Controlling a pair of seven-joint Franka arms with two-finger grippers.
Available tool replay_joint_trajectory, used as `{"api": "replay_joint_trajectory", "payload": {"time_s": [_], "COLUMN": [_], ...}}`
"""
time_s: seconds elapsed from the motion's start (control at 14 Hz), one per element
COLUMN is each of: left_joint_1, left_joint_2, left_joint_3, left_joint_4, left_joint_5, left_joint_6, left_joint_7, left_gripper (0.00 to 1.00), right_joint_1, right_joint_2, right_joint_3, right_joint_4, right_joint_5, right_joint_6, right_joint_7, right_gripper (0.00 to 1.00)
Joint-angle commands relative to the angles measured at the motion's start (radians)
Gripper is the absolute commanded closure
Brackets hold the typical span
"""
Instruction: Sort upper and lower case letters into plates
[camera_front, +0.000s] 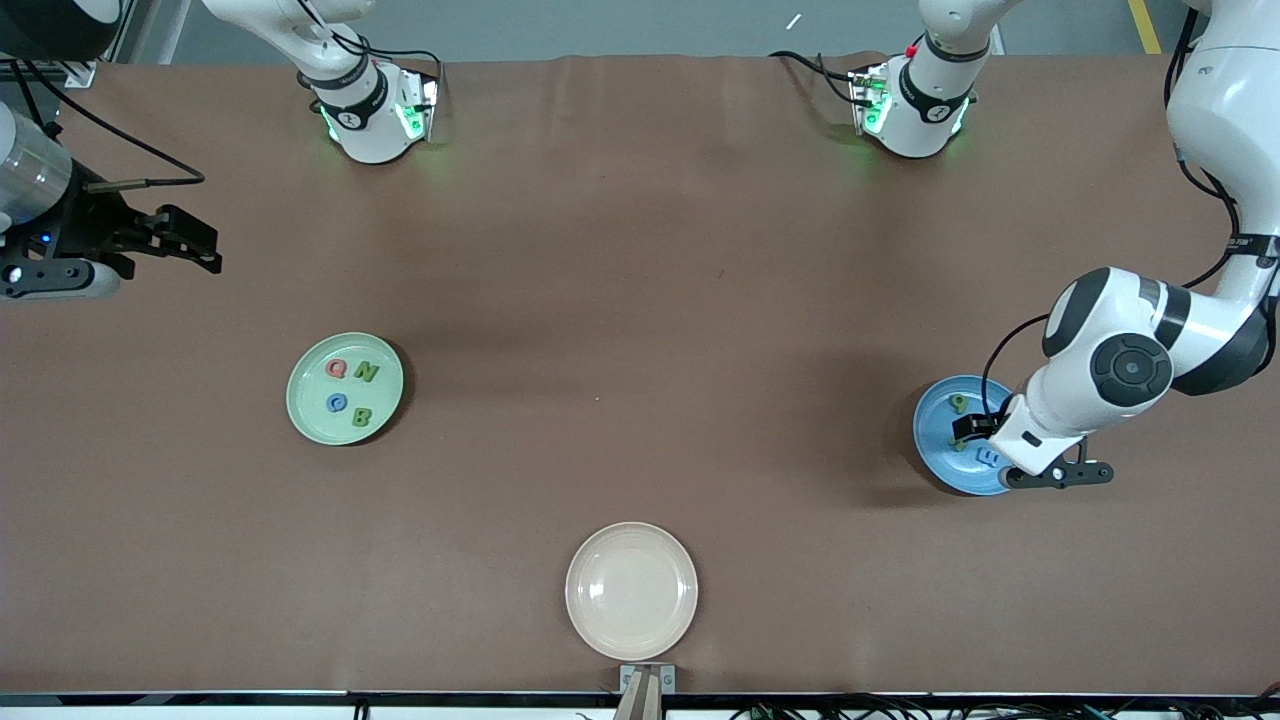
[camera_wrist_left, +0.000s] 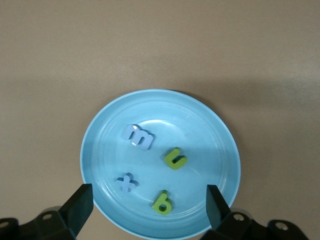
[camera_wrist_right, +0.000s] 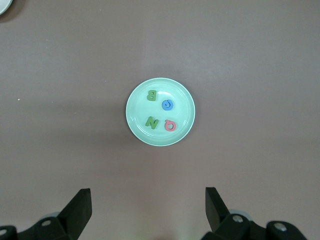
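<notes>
The blue plate (camera_front: 935, 440) (camera_wrist_left: 215, 125) lies toward the left arm's end of the table. It holds several lower case letters: a pale blue m (camera_wrist_left: 138, 137), a green u (camera_wrist_left: 174, 159), a pale blue x (camera_wrist_left: 126, 183) and a green b (camera_wrist_left: 163, 202). My left gripper (camera_front: 1000, 450) (camera_wrist_left: 148, 200) hangs open just above this plate, holding nothing. The mint green plate (camera_front: 315, 410) (camera_wrist_right: 134, 117) holds upper case letters, among them a pink Q (camera_front: 337, 369), a green N (camera_front: 366, 372) and a green B (camera_front: 361, 417). My right gripper (camera_front: 200, 245) (camera_wrist_right: 148, 200) waits open high over the table at its own end.
A cream-beige plate (camera_front: 631, 590) with nothing in it lies near the table's front edge, at the middle. The two arm bases (camera_front: 375, 120) (camera_front: 915, 110) stand along the table's back edge. Brown tabletop stretches between the plates.
</notes>
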Motion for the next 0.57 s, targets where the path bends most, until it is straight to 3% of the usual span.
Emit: {"api": "replay_joint_trajectory", "payload": {"time_s": [0.0,0.29,0.5], "left_joint_1": [0.019,0.045,0.037], "left_joint_2": [-0.015,-0.011,-0.049], "left_joint_3": [-0.011,-0.023,-0.019], "left_joint_4": [-0.005,0.011,0.022], "left_joint_5": [-0.018,-0.039,-0.151], "left_joint_6": [-0.017,-0.02,-0.023], "left_joint_7": [0.011,0.018,0.095], "left_gripper": [0.01,0.01,0.01], "right_joint_1": [-0.004,-0.008,-0.01], "right_joint_2": [-0.01,-0.012,-0.012], "right_joint_3": [-0.002,-0.007,-0.008], "right_joint_4": [-0.009,-0.009,-0.005], "right_joint_5": [0.002,0.001,0.001], "right_joint_6": [0.0,-0.008,0.001], "right_joint_7": [0.011,0.006,0.004], "right_gripper": [0.0,0.0,0.0]}}
